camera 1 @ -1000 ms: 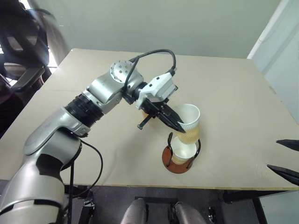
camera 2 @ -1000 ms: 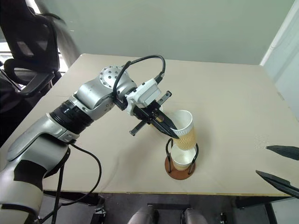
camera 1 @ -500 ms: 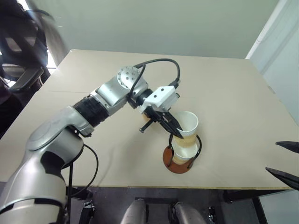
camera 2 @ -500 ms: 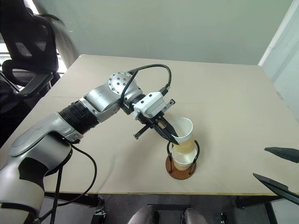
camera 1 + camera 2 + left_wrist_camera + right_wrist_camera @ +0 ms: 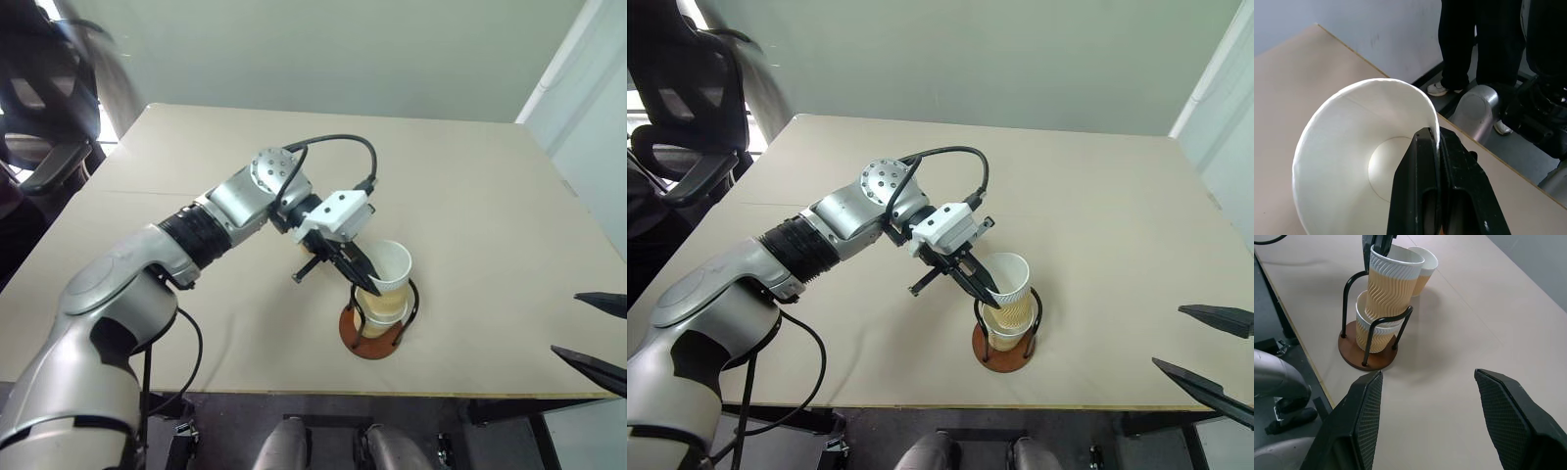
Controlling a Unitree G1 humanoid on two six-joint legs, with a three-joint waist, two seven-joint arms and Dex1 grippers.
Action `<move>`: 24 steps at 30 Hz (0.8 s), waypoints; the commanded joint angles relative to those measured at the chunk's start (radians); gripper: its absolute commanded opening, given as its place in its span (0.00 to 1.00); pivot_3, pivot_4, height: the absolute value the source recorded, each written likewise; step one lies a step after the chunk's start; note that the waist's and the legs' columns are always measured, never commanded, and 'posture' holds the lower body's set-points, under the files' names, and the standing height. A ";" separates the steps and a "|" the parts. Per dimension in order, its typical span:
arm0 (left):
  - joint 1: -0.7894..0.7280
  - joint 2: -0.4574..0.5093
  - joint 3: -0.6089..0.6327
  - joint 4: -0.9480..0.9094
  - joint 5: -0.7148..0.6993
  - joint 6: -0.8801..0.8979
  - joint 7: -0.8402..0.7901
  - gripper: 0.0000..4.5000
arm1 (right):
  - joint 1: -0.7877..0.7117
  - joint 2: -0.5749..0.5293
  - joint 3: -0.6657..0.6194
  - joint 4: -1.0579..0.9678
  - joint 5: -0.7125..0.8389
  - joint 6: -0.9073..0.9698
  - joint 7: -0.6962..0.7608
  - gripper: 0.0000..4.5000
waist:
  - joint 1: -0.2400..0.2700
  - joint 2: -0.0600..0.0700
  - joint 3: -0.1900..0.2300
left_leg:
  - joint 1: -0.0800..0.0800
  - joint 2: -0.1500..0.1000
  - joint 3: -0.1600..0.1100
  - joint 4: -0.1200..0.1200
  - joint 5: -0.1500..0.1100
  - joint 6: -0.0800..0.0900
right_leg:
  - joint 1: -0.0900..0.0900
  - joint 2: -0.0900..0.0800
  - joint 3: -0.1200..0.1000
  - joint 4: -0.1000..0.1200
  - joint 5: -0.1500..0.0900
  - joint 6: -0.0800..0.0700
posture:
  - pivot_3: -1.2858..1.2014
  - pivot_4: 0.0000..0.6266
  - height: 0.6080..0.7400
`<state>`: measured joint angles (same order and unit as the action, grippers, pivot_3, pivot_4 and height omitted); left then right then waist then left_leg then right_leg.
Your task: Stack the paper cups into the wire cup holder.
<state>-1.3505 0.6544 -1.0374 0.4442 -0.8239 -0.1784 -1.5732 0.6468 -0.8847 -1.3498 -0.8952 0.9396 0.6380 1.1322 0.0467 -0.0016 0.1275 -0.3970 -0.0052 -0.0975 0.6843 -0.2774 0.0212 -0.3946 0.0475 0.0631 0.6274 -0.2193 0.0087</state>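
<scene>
My left gripper (image 5: 362, 280) is shut on the rim of a tan ribbed paper cup (image 5: 1391, 289), one finger inside the white interior (image 5: 1352, 156) and one outside. That cup leans slightly and sits partly down inside a second paper cup (image 5: 1370, 333), which stands in the wire cup holder (image 5: 1367, 360) near the table's front edge. A third cup (image 5: 1423, 270) stands upright on the table just behind the holder. My right gripper (image 5: 1429, 376) hangs open and empty off to the right, well apart from the holder.
The beige table (image 5: 470, 186) has its front edge just in front of the holder's wooden base (image 5: 372, 345). A black office chair (image 5: 44, 108) stands at the far left. A person's legs (image 5: 1474, 44) stand on the floor beyond the table edge.
My left gripper has lowered the held cup deeper into the cup in the holder, and the cup stands more upright. The right gripper has stayed put.
</scene>
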 commanded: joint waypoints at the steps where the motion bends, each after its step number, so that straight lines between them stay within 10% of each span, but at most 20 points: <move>1: -0.023 -0.006 -0.003 0.005 0.005 -0.031 -0.041 0.01 | 0.007 0.002 -0.004 -0.004 0.011 -0.018 -0.015 0.68 | 0.000 0.000 0.000 | 0.000 0.000 0.000 0.000 0.000 0.000 | 0.000 0.000 0.000 0.000 0.000 0.000 | 0.52 0.24 1.00; 6: -0.029 -0.006 -0.017 0.016 0.011 -0.016 -0.041 0.01 | 0.009 -0.002 -0.002 -0.005 0.015 -0.021 -0.024 0.68 | 0.000 0.000 0.000 | 0.000 0.000 0.000 0.000 0.000 0.000 | 0.000 0.000 0.000 0.000 0.000 0.000 | 0.52 0.24 1.00; 16: -0.026 -0.037 0.024 0.043 0.016 -0.015 -0.041 0.78 | 0.013 -0.003 0.008 0.005 0.005 -0.033 -0.020 0.68 | 0.001 0.000 0.000 | 0.000 0.000 0.000 0.000 0.000 0.000 | 0.000 0.000 0.000 0.000 0.000 0.000 | 0.52 0.24 1.00; 24: -0.056 -0.025 0.245 0.139 -0.005 0.128 -0.041 0.78 | -0.048 -0.066 0.101 0.054 -0.015 -0.058 -0.015 0.68 | -0.004 0.000 0.000 | 0.000 0.000 0.001 0.000 0.000 0.000 | 0.000 0.000 0.000 0.000 0.000 0.001 | 0.52 0.24 1.00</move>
<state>-1.3606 0.6011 -0.8715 0.5605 -0.8074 -0.0871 -1.5777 0.6112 -0.9344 -1.2686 -0.8612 0.9358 0.5968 1.1188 0.0431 -0.0015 0.1276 -0.3974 -0.0052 -0.0966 0.6845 -0.2773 0.0211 -0.3952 0.0476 0.0634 0.6274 -0.2195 0.0096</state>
